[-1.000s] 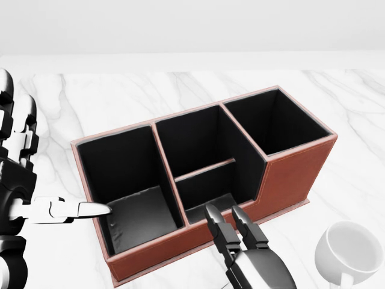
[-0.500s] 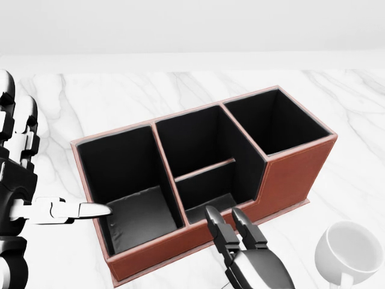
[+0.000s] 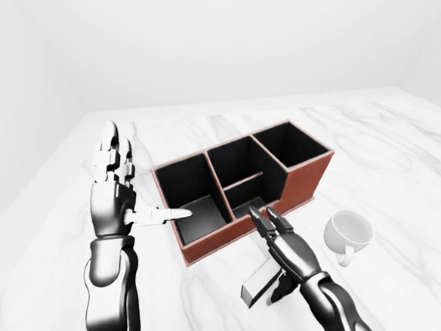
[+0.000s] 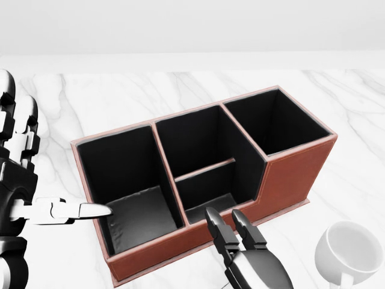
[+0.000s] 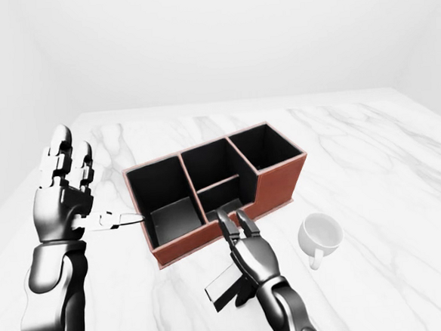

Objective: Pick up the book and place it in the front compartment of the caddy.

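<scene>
Marble table (image 3: 401,145) carries red-brown caddy (image 3: 305,181), black inside, all compartments bare. Left hand (image 3: 115,195) upright w/ fingers spread, thumb tip at caddy's left wall. Right hand (image 5: 246,258) open, empty, near book (image 5: 227,285) lying below caddy. White mug (image 3: 348,232) right of it.

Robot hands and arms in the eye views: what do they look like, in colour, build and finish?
Both arms are glossy dark grey metal with rounded, shell-like segments. The left robot hand has black-jointed segmented fingers with silvery plates and a whitish thumb. The right robot hand is dark grey with black finger links. No cables, sleeves or markings show.
</scene>
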Motion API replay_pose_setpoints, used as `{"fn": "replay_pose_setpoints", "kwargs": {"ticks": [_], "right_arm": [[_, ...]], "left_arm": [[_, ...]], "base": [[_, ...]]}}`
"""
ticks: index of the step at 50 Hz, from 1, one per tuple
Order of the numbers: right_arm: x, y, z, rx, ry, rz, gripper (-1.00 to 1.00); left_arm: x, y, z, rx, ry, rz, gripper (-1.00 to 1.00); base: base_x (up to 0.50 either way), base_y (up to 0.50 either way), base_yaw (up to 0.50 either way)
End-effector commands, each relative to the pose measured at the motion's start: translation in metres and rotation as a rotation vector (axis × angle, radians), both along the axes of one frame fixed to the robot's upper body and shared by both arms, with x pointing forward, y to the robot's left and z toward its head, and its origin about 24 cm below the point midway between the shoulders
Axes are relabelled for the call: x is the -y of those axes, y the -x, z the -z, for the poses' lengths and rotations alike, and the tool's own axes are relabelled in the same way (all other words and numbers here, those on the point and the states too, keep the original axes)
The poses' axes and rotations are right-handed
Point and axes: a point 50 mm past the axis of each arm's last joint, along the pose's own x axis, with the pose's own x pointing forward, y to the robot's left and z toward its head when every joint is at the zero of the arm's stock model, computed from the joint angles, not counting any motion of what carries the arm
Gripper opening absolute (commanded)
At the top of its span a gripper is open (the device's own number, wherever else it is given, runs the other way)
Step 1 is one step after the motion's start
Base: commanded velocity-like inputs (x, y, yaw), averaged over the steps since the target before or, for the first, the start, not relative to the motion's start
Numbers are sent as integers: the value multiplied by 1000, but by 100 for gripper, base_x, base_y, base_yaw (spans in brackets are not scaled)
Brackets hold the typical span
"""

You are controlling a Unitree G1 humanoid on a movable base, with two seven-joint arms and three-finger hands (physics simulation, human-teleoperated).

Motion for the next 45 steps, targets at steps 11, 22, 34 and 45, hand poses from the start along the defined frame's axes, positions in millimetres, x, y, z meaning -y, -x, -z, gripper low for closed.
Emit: {"fn": "replay_pose_setpoints", "kwargs": {"ticks": [11, 22, 34, 45], "right_arm": [[1, -3, 8, -13, 13, 12, 100], [2, -3, 11, -28, 9, 17, -100], [2, -3, 10, -26, 7, 16, -100], [2, -5, 3, -12, -6, 9, -100]], "left_arm": [[0, -1, 0, -1, 0, 0, 100], [0, -1, 1, -4, 0, 0, 100], [0, 0, 1, -3, -1, 1, 100], [0, 1, -2, 9, -2, 0, 100]], "base": [[0, 0, 0], [0, 0, 0], [0, 0, 0], [0, 0, 0]]}}
